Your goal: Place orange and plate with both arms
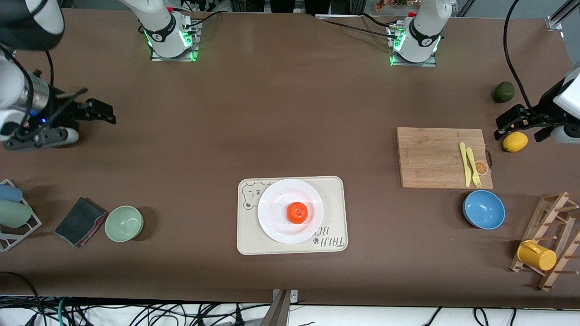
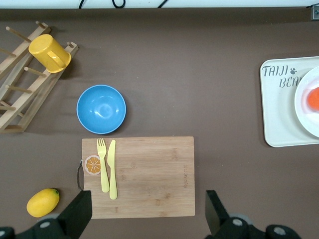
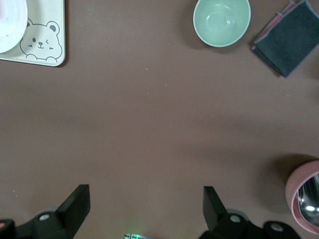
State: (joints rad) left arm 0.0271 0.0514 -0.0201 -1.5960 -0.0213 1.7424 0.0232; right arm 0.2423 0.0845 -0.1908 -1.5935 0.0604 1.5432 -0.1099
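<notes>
The orange [image 1: 297, 212] is seen resting on the plate [image 1: 274, 216], slightly toward the left arm's end from the plate's middle. The plate is set on a cream bear-print tray [image 1: 334, 213], which lies on the brown table [image 1: 272, 117] near the edge closest to the front camera, about midway between the two ends. Nothing is held against either item.

Toward the left arm's end, a wooden board [image 1: 430, 156] is found with a yellow knife [image 1: 464, 163] and fork [image 1: 473, 167] laid on it side by side. A blue bowl [image 1: 483, 209] is placed nearer the camera than the board, and a rack [image 1: 550, 240] carrying a yellow cup [image 1: 536, 255] stands at the table's end. A lemon [image 1: 514, 141] lies just beside the board, with a dark green fruit [image 1: 503, 92] farther from the camera.

The left gripper [image 1: 519, 122] is held over the lemon area, its fingers [image 2: 77, 214] spread wide and empty; the arm waits. The right gripper [image 1: 86, 120] is held over bare table at the other end, fingers [image 3: 75, 206] likewise apart and empty. Near it, a green bowl [image 1: 124, 223] and a folded dark cloth [image 1: 80, 221] are seen.
</notes>
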